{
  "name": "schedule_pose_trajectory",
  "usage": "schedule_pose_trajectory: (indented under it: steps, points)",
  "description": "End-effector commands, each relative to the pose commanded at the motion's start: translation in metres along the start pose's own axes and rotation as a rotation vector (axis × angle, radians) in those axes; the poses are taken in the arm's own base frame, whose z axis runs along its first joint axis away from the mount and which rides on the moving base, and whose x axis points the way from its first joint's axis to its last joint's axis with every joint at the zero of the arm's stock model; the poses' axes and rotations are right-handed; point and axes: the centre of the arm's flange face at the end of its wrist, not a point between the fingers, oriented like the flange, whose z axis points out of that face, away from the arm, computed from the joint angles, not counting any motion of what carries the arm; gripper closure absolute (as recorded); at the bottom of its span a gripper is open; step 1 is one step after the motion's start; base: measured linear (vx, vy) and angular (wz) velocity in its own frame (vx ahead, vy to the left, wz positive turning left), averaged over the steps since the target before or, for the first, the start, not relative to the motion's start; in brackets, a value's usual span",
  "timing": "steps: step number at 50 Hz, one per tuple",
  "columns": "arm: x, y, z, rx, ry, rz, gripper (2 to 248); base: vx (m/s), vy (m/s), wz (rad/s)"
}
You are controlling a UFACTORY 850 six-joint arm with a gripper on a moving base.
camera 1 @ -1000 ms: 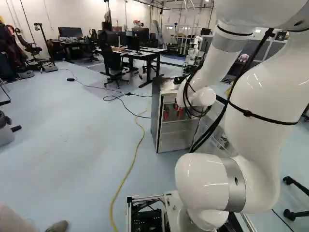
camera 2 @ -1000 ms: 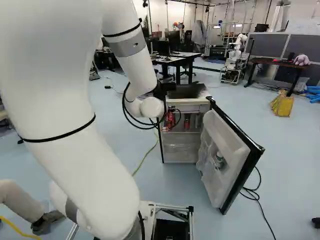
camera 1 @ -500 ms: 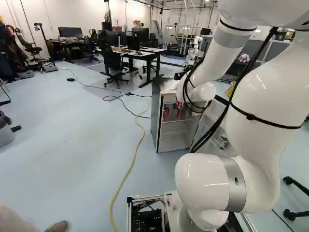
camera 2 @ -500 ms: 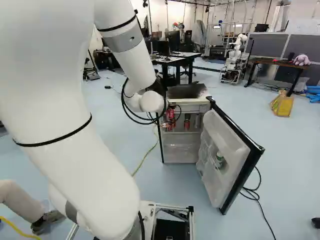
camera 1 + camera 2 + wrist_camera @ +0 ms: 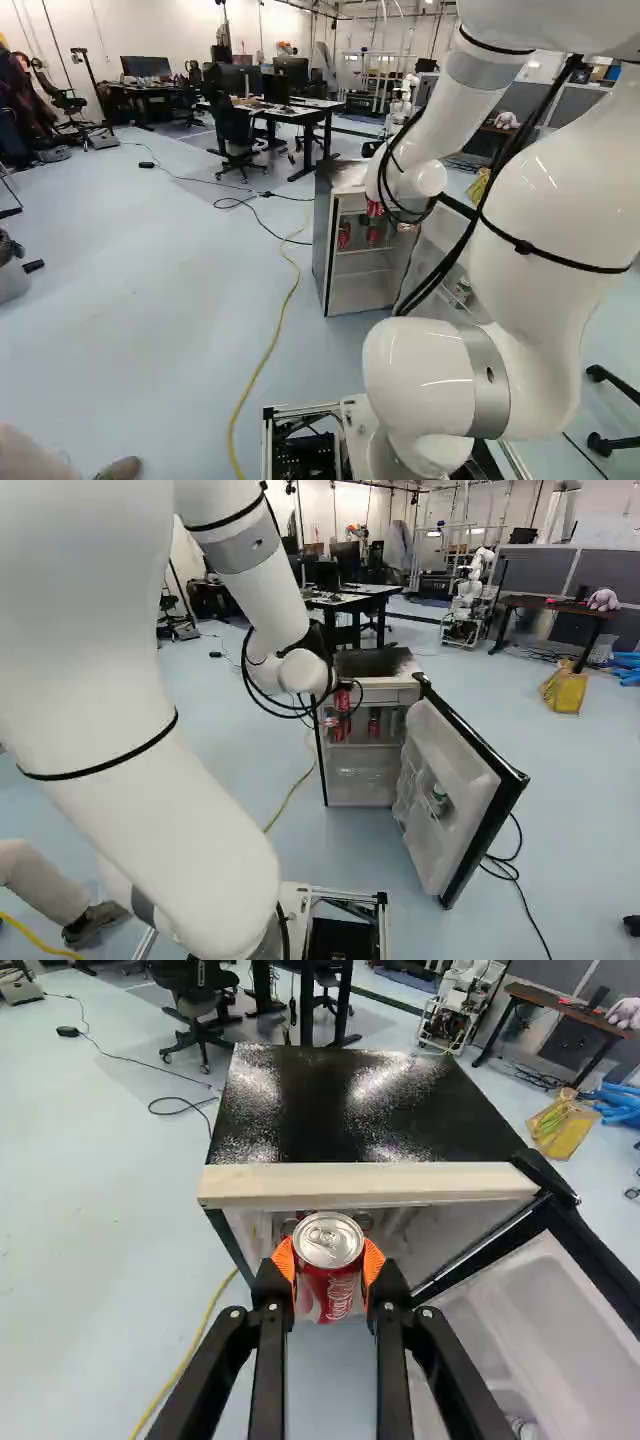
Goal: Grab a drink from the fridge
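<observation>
At the mouth of the open fridge point(image 5: 365, 695), we hold the red can point(image 5: 328, 1270) upright in our gripper point(image 5: 339, 699); both orange pads point(image 5: 373, 1260) are pinching it from two sides. We see also two more cans point(image 5: 374, 725) on the shelf inside, and the door point(image 5: 460, 800) standing wide open.

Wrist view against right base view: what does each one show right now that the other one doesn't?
Only the wrist view: the gripper's orange pads pressed against both sides of the red soda can, and the can's silver lid.

Only the right base view: the big white arm and the clear drawer low in the fridge.

Both: the red soda can, the fridge with its door open, and the yellow bag on the floor.
</observation>
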Motion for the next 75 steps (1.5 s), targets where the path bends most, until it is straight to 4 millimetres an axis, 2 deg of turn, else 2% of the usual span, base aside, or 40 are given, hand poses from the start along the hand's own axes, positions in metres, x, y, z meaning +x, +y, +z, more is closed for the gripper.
schedule_pose_trajectory:
  steps: [40,75]
  points:
    - [0.045,0.004,0.003,-0.021,-0.01,0.027,164,0.0,0.0,0.0]
    - [0.09,0.006,0.015,-0.031,-0.018,0.054,164,0.0,0.0,0.0]
